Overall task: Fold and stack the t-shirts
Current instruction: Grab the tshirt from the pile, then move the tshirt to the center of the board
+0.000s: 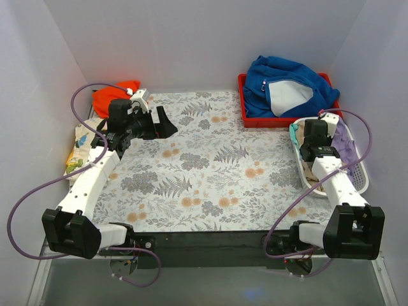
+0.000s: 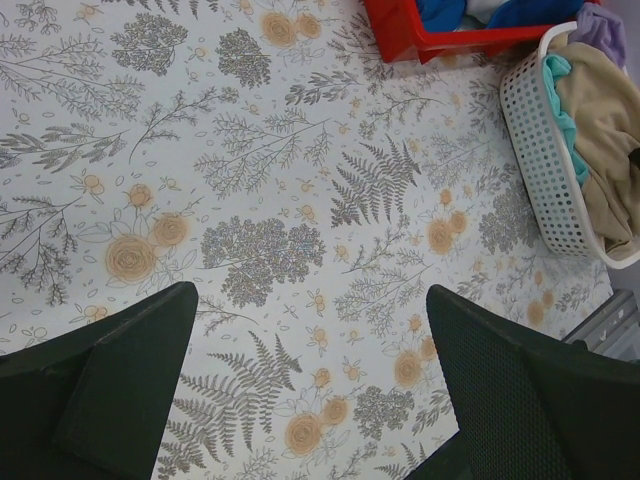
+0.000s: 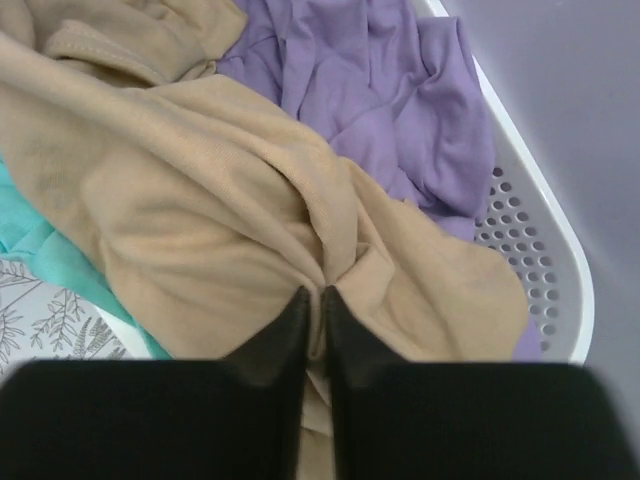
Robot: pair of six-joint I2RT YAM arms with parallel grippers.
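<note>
Right end effector [image 3: 312, 297] pinches tan t-shirt [image 3: 200, 210] in basket [image 3: 545, 255], purple garment [image 3: 385, 90] alongside. Left end effector [image 2: 310, 295] wide open.

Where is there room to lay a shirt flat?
The flowery middle of the table is bare, from the left gripper to the white basket. Crowded: the right side, red tray and basket, where the right gripper pinches a tan shirt; the left edge, orange shirt and dinosaur shirt.

fingers [image 3: 283, 345] pinching tan t-shirt [image 3: 200, 200], purple cloth [image 3: 390, 90]
</note>
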